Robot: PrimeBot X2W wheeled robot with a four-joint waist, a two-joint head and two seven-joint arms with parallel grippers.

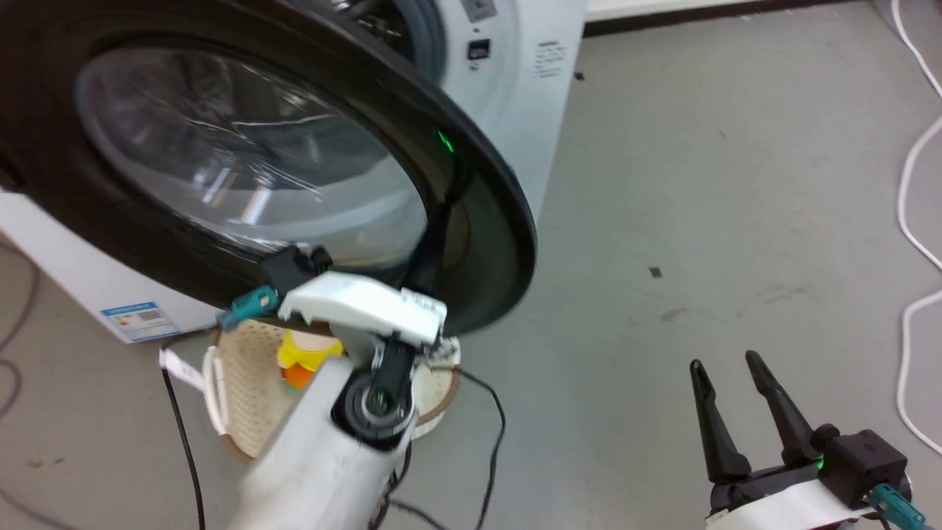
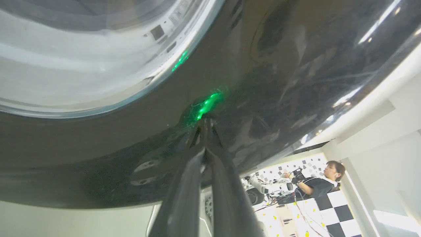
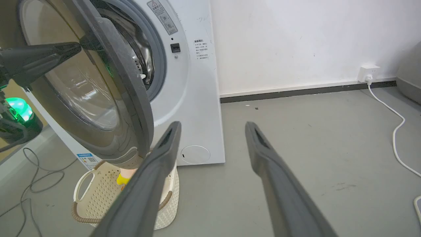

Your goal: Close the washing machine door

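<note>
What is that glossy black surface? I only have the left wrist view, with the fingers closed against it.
Observer: It is the rim of the washing machine door; the left gripper rests against its outer face.
Operator: Is the door shut?
Observer: No. The right wrist view shows it part open, with a gap to the washing machine.
Operator: And the other arm?
Observer: The right gripper hangs open over the floor, clear of the door.
</note>
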